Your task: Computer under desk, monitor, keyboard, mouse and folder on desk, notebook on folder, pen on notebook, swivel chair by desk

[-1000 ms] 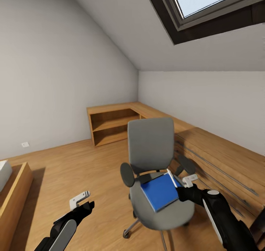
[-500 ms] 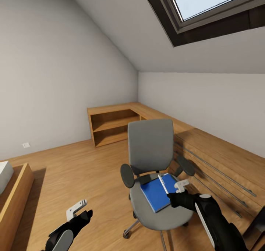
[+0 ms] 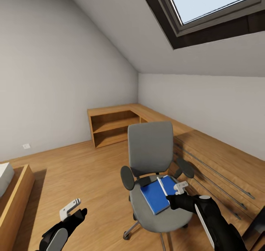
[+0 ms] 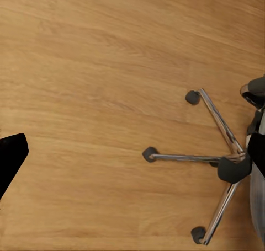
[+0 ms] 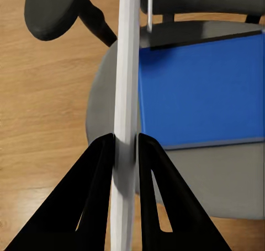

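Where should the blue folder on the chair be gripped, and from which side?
The folder lies flat and thin on the seat of the chair, with the chair's back behind it and arm pads on either side. Its front edge, nearest the seat's front rim, is probably best, pinched low from the front with one finger slid underneath.

Attic room in a home, bedroom with a study corner. Evidence: sloped white ceiling with a dark-framed skylight (image 3: pixel 213 8); wood plank floor (image 3: pixel 81 170); low wooden L-shaped shelving unit (image 3: pixel 114 124) along the far walls; wall socket (image 3: pixel 25 146); wooden bed frame (image 3: pixel 14 199) with pale bedding at the near edge. Grey swivel chair (image 3: pixel 151 148) on chrome casters, a blue folder (image 3: pixel 156 194) on its seat.
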`<state>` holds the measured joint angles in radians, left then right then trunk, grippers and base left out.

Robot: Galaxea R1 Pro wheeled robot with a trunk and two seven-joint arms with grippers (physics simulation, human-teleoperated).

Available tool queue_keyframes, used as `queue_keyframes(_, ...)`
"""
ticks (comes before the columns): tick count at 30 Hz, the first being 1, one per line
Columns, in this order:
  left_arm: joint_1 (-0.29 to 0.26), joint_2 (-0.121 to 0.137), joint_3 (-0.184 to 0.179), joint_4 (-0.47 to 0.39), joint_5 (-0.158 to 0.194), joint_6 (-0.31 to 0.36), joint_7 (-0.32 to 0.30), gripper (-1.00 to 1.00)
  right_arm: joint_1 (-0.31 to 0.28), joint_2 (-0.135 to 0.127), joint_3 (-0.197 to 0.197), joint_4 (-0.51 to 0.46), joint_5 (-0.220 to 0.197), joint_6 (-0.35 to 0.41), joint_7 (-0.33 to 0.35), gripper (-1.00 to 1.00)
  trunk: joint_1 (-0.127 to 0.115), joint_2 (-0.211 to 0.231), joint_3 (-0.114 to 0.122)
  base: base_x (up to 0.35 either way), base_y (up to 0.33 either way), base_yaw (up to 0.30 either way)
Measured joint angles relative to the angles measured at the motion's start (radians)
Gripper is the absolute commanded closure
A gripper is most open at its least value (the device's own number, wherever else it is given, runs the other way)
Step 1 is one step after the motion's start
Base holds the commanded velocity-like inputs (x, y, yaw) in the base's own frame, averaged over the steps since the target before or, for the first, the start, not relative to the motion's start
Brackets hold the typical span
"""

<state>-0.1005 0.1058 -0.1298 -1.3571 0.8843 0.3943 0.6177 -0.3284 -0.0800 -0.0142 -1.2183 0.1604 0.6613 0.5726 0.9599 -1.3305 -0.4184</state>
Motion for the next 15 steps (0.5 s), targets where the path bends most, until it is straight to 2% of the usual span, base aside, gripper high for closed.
queue_keyframes(15,0.0,0.0,0.0,0.0,0.0,-0.001,-0.002,-1.0,0.001,0.0,-0.001,-0.022,-0.001,0.002,0.035,1.0,-0.058,0.105,0.047,0.0,0.0,0.0)
